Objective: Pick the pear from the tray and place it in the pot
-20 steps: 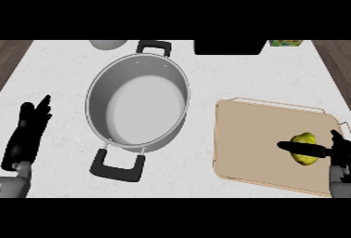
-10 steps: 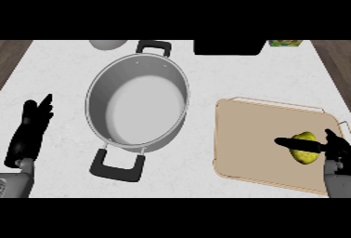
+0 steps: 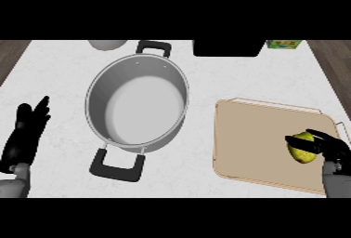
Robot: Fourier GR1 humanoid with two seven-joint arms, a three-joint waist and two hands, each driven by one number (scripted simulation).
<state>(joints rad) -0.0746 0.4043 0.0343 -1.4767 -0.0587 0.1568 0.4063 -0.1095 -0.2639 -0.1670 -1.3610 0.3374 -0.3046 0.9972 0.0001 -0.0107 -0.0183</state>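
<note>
A yellow-green pear (image 3: pixel 300 149) lies on the beige tray (image 3: pixel 254 139) near its right side. My right hand (image 3: pixel 330 148) comes in from the lower right with its fingers and thumb curled round the pear, which stays low over the tray. A large steel pot (image 3: pixel 137 102) with black handles stands left of the tray, nothing inside it. My left hand (image 3: pixel 24 135) rests open at the left edge, fingers pointing up, well apart from the pot.
A grey rounded object (image 3: pixel 106 44) sits at the back behind the pot. A black box (image 3: pixel 228 48) and a green-yellow item (image 3: pixel 284 44) stand along the far edge. White counter lies between pot and tray.
The fingers of my right hand have closed further round the pear. My left hand has stayed in about the same place. Pot and tray have not moved.
</note>
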